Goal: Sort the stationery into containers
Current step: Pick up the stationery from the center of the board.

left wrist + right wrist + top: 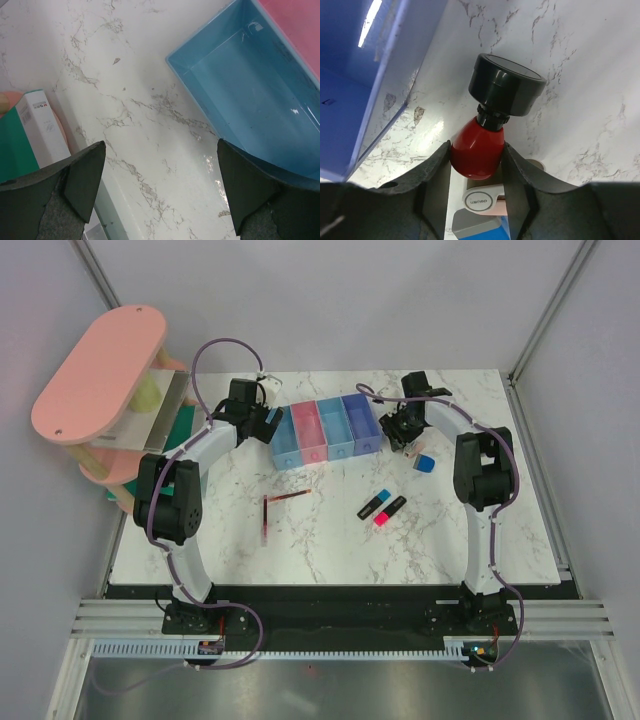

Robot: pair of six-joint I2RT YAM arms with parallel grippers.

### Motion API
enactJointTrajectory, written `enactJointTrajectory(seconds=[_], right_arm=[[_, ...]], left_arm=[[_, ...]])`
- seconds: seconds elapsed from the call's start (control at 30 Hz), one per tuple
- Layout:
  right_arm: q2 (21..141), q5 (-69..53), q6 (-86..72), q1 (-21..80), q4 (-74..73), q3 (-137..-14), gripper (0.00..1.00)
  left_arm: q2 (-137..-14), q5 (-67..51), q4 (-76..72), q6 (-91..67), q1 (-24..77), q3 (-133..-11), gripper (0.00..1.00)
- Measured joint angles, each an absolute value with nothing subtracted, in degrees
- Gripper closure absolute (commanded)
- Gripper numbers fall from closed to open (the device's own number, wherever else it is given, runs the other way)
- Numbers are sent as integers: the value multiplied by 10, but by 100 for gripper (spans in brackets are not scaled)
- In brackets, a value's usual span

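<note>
The four joined bins stand at the back middle: light blue, pink, light blue, purple. My right gripper is shut on the red-black capped piece, just right of the purple bin. The blue block lies below it; in the right wrist view it shows under the piece. Two dark-red pens lie left of centre. The blue highlighter and the pink highlighter lie at centre right. My left gripper is open and empty beside the leftmost light blue bin. The beige eraser is barely visible.
The big pink oval-topped shelf rack stands at the far left, with a green and white box on a lower level. The table's right edge is near the right arm.
</note>
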State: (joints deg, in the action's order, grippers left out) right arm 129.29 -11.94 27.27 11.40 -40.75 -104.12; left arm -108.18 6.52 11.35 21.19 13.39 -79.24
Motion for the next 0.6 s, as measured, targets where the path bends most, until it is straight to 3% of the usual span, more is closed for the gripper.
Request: enactJointTrajectory(seconds=[0.6], right_arm=[[1212,-73,291,114,-407,-1024,57]], left_arm=[[-1082,58,106,217,134,-792,0]])
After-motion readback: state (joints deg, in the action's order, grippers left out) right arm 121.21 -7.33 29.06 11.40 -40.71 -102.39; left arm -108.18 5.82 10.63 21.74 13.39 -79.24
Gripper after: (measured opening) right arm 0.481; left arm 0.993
